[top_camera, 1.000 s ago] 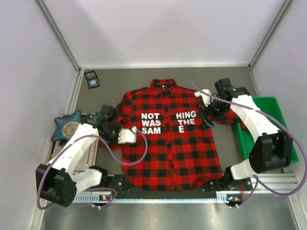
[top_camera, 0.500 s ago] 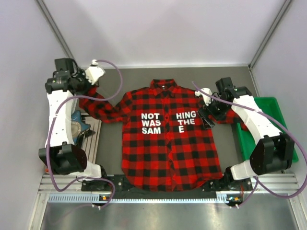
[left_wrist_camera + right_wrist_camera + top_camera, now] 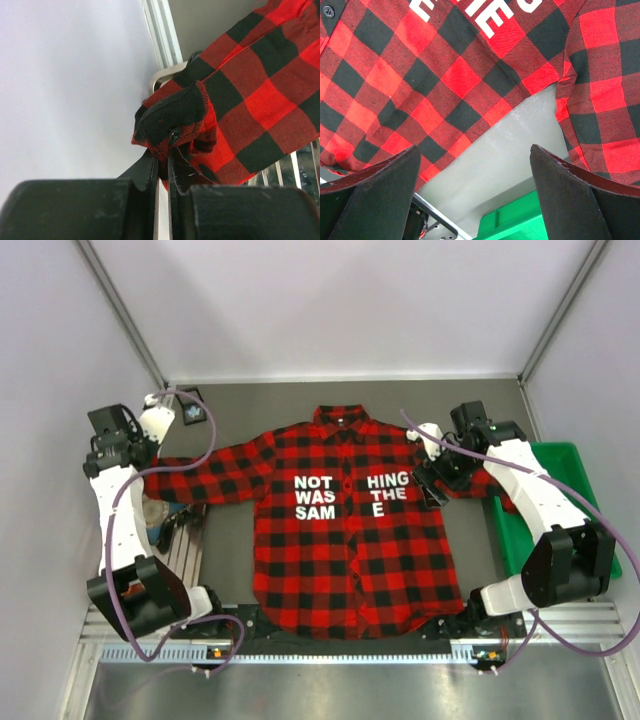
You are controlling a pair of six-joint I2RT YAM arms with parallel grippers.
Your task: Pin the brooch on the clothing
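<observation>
The left gripper (image 3: pixel 162 167) pinches the buttoned cuff (image 3: pixel 175 117) of the red-and-black plaid shirt (image 3: pixel 350 550), seemingly to spread its sleeve flat, while the right gripper (image 3: pixel 474 155) hovers wide open.

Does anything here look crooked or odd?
Yes: the red-and-black plaid shirt lies lopsided. One sleeve stretches straight out, its cuff pinched by the left gripper; the other sleeve bends toward the green plastic bin.

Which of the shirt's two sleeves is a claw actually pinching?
The left sleeve, on the robot's left: the left gripper is shut on its buttoned cuff. The right sleeve lies untouched near the open right gripper.
</observation>
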